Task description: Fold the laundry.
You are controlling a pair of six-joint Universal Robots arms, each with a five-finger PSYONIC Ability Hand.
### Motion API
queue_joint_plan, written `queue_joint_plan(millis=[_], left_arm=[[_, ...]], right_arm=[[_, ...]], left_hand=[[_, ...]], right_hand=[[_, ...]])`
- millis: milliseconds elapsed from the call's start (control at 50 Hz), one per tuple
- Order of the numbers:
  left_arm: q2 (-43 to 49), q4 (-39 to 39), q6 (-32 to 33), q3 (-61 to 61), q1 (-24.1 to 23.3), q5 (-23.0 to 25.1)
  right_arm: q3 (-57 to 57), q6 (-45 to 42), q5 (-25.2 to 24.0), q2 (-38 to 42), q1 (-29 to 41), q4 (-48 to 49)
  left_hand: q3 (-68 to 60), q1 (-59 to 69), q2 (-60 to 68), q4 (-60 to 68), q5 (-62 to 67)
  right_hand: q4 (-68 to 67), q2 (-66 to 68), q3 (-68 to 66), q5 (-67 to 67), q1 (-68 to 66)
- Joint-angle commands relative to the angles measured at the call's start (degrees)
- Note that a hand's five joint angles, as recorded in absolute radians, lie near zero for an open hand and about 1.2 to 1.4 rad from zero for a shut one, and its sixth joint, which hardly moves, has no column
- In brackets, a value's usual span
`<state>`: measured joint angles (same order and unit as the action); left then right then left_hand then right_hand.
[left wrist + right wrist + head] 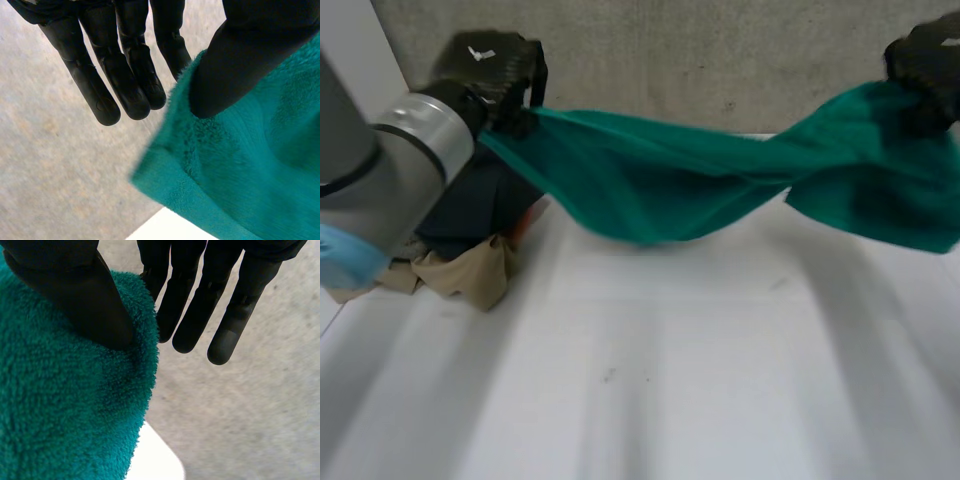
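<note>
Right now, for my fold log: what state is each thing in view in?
green towel: unfolded, stretched between both hands, sagging, twisted towards the right hand.
left hand: thumb pinching one end of the towel.
right hand: thumb pinching the other end.
laundry pile: crumpled, unfolded, beside the left arm.

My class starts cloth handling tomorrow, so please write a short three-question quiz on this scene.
1. True or false: the green towel lies folded on the pile of clothes.
2. What holds the towel up? A. one hand; B. both hands, one at each end; C. a person.
3. Fill in: the pile lies beside the robot's ___ arm.
Key: 1 false, it hangs stretched between the hands. 2 B: left hand and right hand each pinch it. 3 left.
</note>
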<state>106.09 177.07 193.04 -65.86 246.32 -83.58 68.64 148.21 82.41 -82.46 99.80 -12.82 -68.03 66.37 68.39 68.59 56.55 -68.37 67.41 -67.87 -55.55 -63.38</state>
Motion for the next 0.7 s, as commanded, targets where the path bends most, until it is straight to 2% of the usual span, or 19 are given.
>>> queue_joint_plan(millis=[20,180,220,260,320,420,500,580,620,700], left_arm=[[-5.2,0.2,0.1,-8.6,-0.8,0.3],[-1.3,3.6,0.5,-14.1,-3.9,0.1],[0.9,4.2,0.6,-13.8,-4.6,0.1],[3.8,4.4,0.5,-12.5,-5.6,-0.3],[5.4,4.2,0.1,-10.6,-6.1,-0.6],[5.3,4.2,0.1,-9.7,-6.4,-0.4],[4.4,4.3,-0.2,-9.0,-7.1,-0.4],[3.0,4.2,-0.3,-7.8,-8.4,-0.4],[2.2,4.2,-0.3,-7.6,-8.8,-0.4],[0.4,4.2,-0.3,-7.3,-9.6,-0.3]], right_arm=[[-3.3,-1.4,-1.0,2.8,-0.4,-2.0],[-4.8,-1.9,-0.3,20.2,1.0,6.0],[-6.1,-2.3,0.5,25.7,2.2,10.2],[-6.2,-2.7,1.3,28.0,2.6,12.8],[-6.2,-3.5,4.7,29.6,2.9,17.2],[-2.5,-2.6,6.2,25.0,2.9,17.4],[3.8,-2.6,6.1,17.9,2.5,13.5],[9.1,-2.7,5.7,12.1,2.2,5.4],[12.5,-2.8,4.8,9.3,2.2,-0.3],[18.2,-3.0,1.4,7.3,2.2,-4.0]], left_hand=[[-12.0,13.6,11.6,11.4,13.5],[-12.0,13.6,11.6,11.4,13.5],[-12.0,13.6,11.6,11.4,13.5],[-12.0,13.6,11.6,11.4,13.5],[-12.0,13.6,11.6,11.4,13.5],[-12.0,13.6,11.6,11.4,13.5],[-12.0,13.6,11.6,11.4,13.5],[-12.0,13.6,11.6,11.4,13.5],[-12.0,13.6,11.6,11.4,13.5],[-12.0,13.6,11.6,11.4,13.5]], right_hand=[[-11.6,12.6,-12.1,-14.5,-16.6],[-11.6,12.6,-12.1,-14.5,-16.6],[28.0,-27.0,27.5,25.2,23.0],[58.4,-57.4,57.9,55.5,53.4],[58.4,-57.4,57.9,55.5,53.4],[58.4,-57.4,57.9,55.5,53.4],[58.4,-57.4,57.9,55.5,53.4],[54.4,-53.5,53.9,51.6,49.4],[50.6,-49.6,50.1,47.7,45.6],[44.3,-43.4,43.8,41.5,39.3]])
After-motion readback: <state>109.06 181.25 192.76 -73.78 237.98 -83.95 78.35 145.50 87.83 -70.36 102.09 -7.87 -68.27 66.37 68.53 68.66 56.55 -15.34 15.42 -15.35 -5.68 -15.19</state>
